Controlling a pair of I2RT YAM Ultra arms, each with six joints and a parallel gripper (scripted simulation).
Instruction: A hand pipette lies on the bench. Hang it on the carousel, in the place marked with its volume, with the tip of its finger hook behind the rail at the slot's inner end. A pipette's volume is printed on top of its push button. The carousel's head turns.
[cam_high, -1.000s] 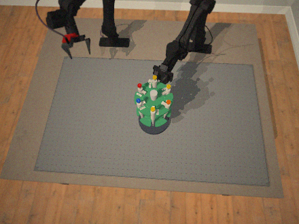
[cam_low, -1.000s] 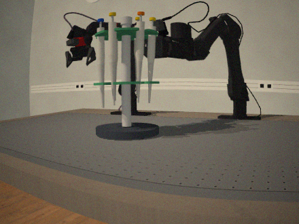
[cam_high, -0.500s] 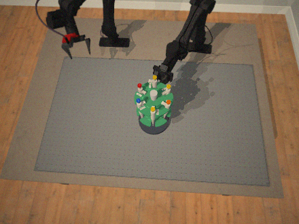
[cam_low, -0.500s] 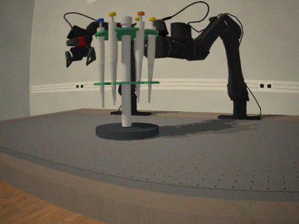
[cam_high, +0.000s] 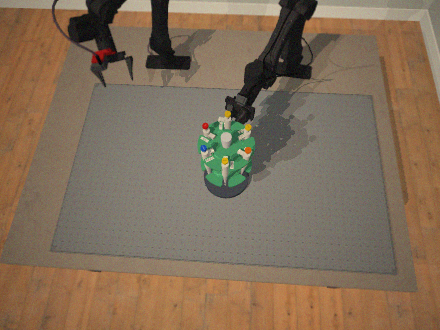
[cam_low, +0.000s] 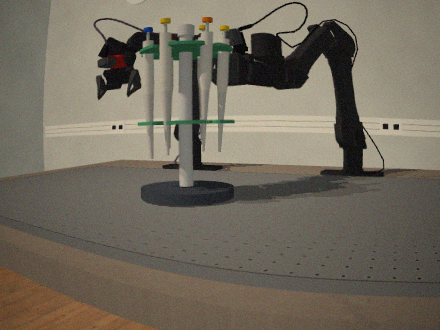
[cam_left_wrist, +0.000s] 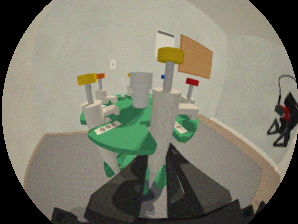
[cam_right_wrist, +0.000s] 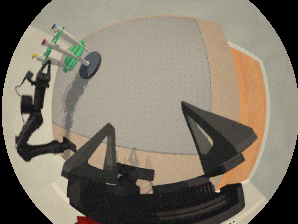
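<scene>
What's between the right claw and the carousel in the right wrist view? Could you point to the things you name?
Between the right claw (cam_right_wrist: 143, 116) and the carousel's dark base (cam_right_wrist: 93, 65) (cam_low: 187, 193) (cam_high: 226, 187): only grey perforated mat (cam_right_wrist: 150, 75) and part of a shadow, in the right wrist view.

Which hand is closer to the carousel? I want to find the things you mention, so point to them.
Left. The left hand (cam_high: 240, 119) (cam_left_wrist: 157, 145) is right at the rim of the carousel (cam_high: 212, 163), around a pipette (cam_left_wrist: 162, 117); the right hand (cam_high: 119, 82) (cam_right_wrist: 143, 116) hangs well away, off to one side.
</scene>
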